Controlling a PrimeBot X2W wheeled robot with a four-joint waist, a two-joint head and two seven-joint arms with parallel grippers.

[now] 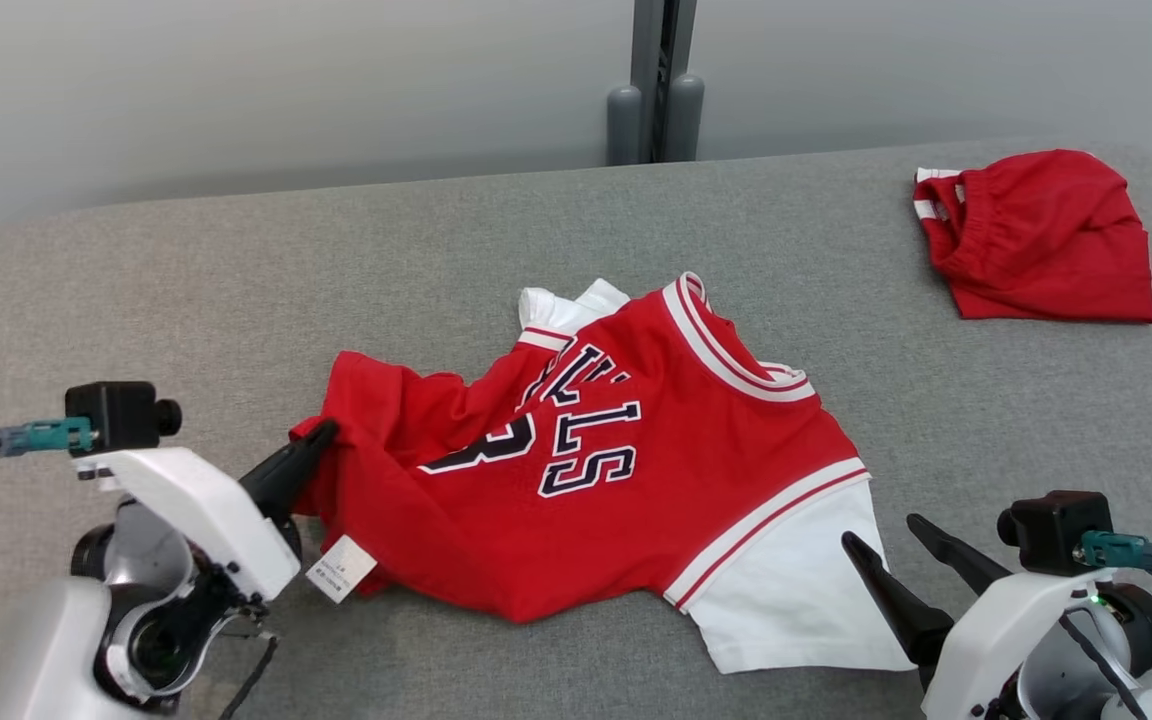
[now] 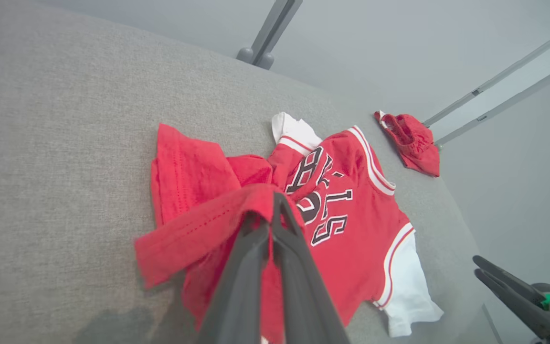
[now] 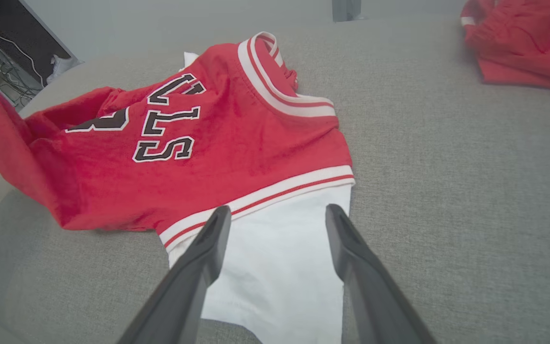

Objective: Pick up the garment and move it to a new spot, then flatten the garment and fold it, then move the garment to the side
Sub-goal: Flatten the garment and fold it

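The jersey (image 1: 636,470) lies crumpled near the middle of the grey cushion (image 1: 236,280), lettering upward, with a white sleeve (image 1: 796,590) spread toward the robot's right. A red fold at its left edge is pinched by the left gripper (image 1: 324,432), whose jaws are clamped tight on the cloth, and the fold is raised slightly off the surface. A label (image 1: 341,568) hangs just beneath it. The right gripper (image 1: 881,530) is held wide apart, with its fingers above the cloth near the sleeve's right edge and nothing grasped. The cloth is not touched by it.

The grasp for lifting or spreading is judged to be half made, with one side taken and the other not yet. Next, the right jaws would need to be lowered onto the sleeve or its striped hem and closed, so that the cloth can be drawn taut between both arms.

The cushion is a coarse grey weave with a rounded far edge. Red shorts (image 1: 1046,240) are seen well apart, at the far right. Behind, a pale wall (image 1: 286,90) is divided by a grey post (image 1: 656,90).
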